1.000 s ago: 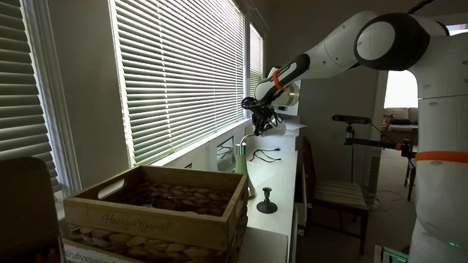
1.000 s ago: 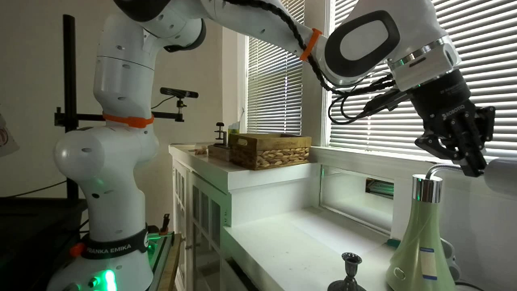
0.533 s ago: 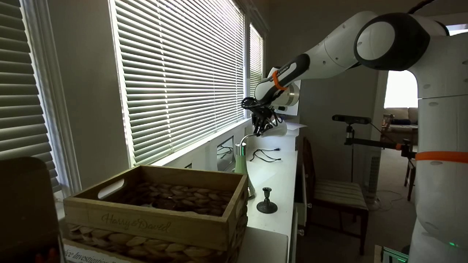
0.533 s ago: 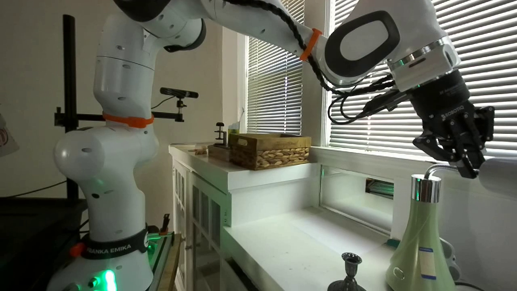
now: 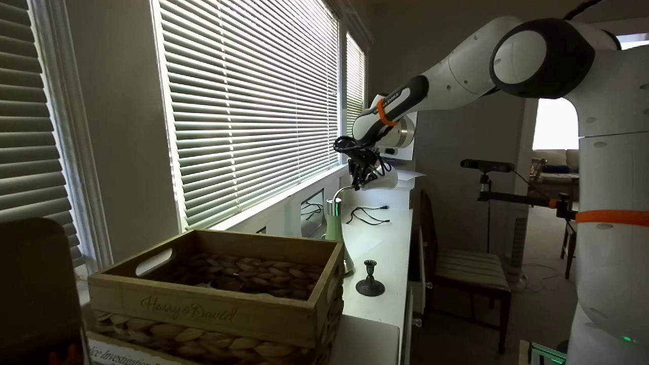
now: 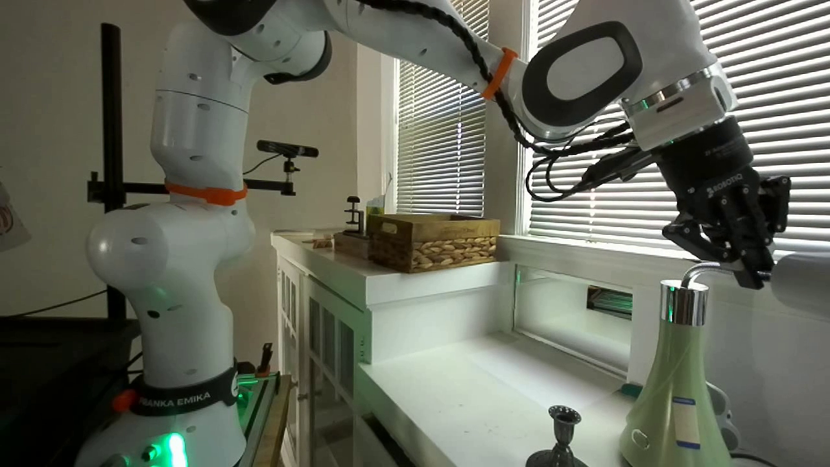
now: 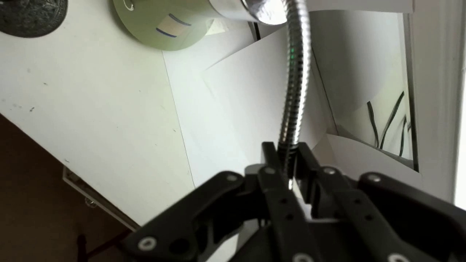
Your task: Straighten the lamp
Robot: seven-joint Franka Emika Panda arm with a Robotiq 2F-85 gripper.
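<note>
One long white arm is reaching across above the tabletop, its far end hanging a touch lower than it was a second ago. The lamp is barely shifting with it: its green cone-shaped body is standing on the tabletop about where it was standing before, while its whitish head is, in an exterior view, sitting slightly further to the left.

The black gripper is holding narrow, its fingers pinching the lamp's bendable silver neck just beside the head. In the wrist view I'm seeing a dark stretch of that neck filling the gap between the fingers; whether they're also touching the head, I can't tell.

Around me, slatted blinds are glowing with pale daylight. The white tabletop is running along below them, showing small scuffs up close. A wooden chair with a striped seat is standing beside it, and a wood-and-wicker crate is resting on a higher section. Beyond the lamp, in an exterior view, a dark cord is lying in loose curves, and near the lamp's foot a small dark metal candlestick is standing upright.
</note>
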